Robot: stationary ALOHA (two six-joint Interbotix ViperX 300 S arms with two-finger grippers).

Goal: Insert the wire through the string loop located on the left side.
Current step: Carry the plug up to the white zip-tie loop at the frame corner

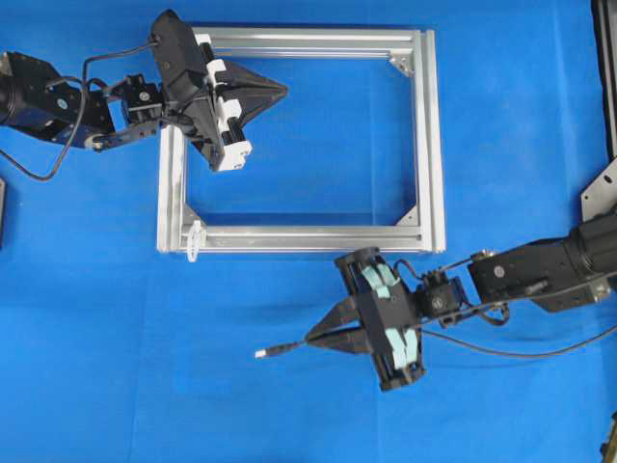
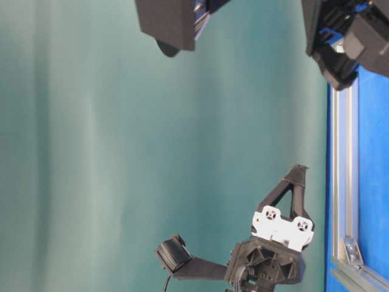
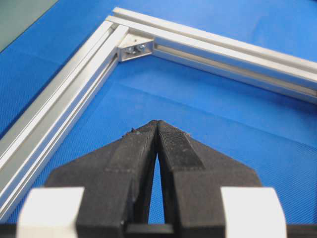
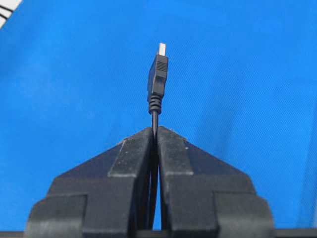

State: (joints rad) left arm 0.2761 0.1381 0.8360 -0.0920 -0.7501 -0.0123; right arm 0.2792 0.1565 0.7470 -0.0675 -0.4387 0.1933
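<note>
While the overhead view has the right gripper (image 1: 323, 338) clamped on the wire (image 1: 540, 352) just behind its plug (image 1: 275, 352), tip pointing left over the blue table (image 1: 96, 386), the string loop (image 1: 195, 239) sits at the frame (image 1: 429, 135)'s lower-left corner, well apart from the plug and off its axis. Left gripper (image 1: 275, 90) hangs inside the frame's top-left area, jaws together, empty. Table-level view: only arm parts and a frame edge, no loop or wire visible. Left wrist view: pads pressed shut on nothing, corner bracket (image 3: 133, 47) ahead. Right wrist view: wire pinched between the pads, plug sticking out straight. Risks, as I judge them: the loop is tiny and limp, so the plug could push it aside or catch the frame rail; the trailing cable may drag and twist the plug off line.
</note>
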